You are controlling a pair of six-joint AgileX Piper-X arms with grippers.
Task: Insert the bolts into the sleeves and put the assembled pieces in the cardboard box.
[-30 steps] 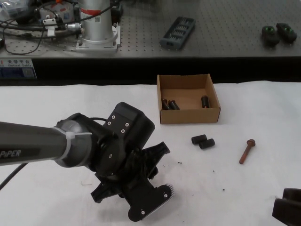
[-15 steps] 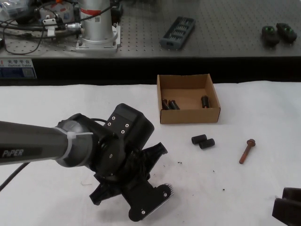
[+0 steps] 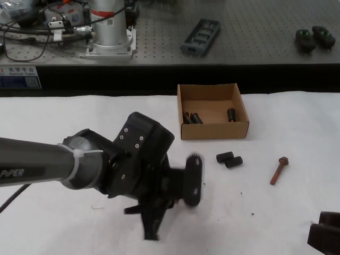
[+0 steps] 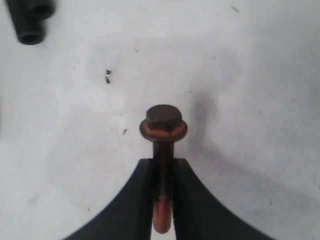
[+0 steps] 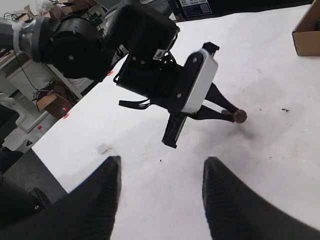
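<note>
Left gripper (image 4: 163, 164) is shut tight on a bolt (image 4: 164, 122). Its two black fingers (image 4: 125, 200) pinch the thin stem. The bolt's fat six-sided head sticks out past the fingertips, and the orange end sits back in the gap between them. This gripper hangs low over the white cloth (image 3: 64, 117), on the near side of the cardboard box (image 3: 212, 130) and off to its left.

Right gripper (image 5: 160, 185) is open, with nothing between its fingers. It waits much nearer than the box, off to the box's right.

Two black sleeves (image 3: 229, 159) lie side by side on the cloth, just in front of the box. A second bolt (image 3: 278, 170) lies on the cloth a bit to the right of the sleeves. Inside the box there are already some dark finished pieces (image 3: 192, 118), near its left wall and its right wall.

I think the bolt is hard metal, small and light. It looks rusty and rough, so it should not slip much. The stem is round, though, so it could turn or tip in the pinch. I think the best place to hold it is up near the head. That leaves the thin end free to go into a sleeve. The sleeves are round as well, so they may roll if bumped.
</note>
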